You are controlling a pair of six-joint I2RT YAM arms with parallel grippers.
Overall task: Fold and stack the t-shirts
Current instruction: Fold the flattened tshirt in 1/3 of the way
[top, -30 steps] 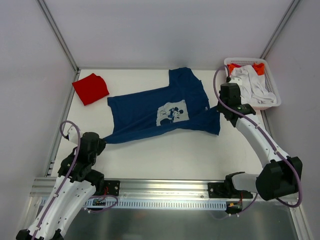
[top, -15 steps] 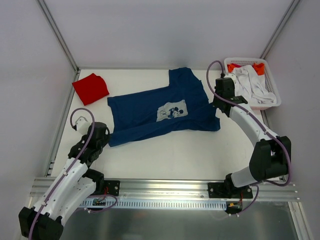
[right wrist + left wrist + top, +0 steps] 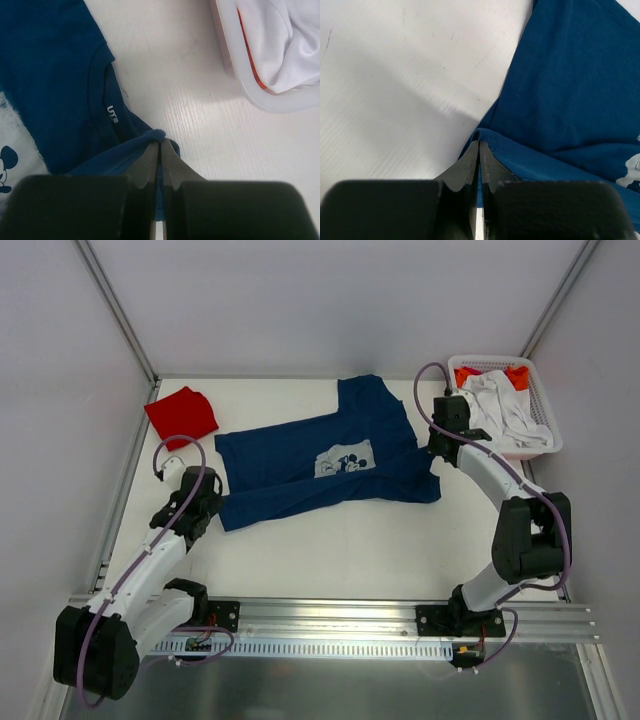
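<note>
The navy t-shirt (image 3: 300, 465) with a pale cartoon print (image 3: 345, 460) lies across the table's middle, its near part folded over. My left gripper (image 3: 212, 498) is shut on its lower-left hem; the left wrist view shows blue cloth (image 3: 560, 100) pinched between the jaws. My right gripper (image 3: 437, 450) is shut on the shirt's right edge near the collar (image 3: 107, 107), a fold (image 3: 150, 137) bunched at the jaw tips. The red t-shirt (image 3: 181, 416) lies folded at the far left.
A white slatted basket (image 3: 545, 445) at the far right holds white and orange cloth; its rim shows in the right wrist view (image 3: 240, 80). Grey walls with metal posts enclose the table. A metal rail runs along the near edge.
Both grippers have carried the shirt's near edge away from the front and towards the back, folding it over. The left arm moved down and back; the right gripper moved down and back too.
</note>
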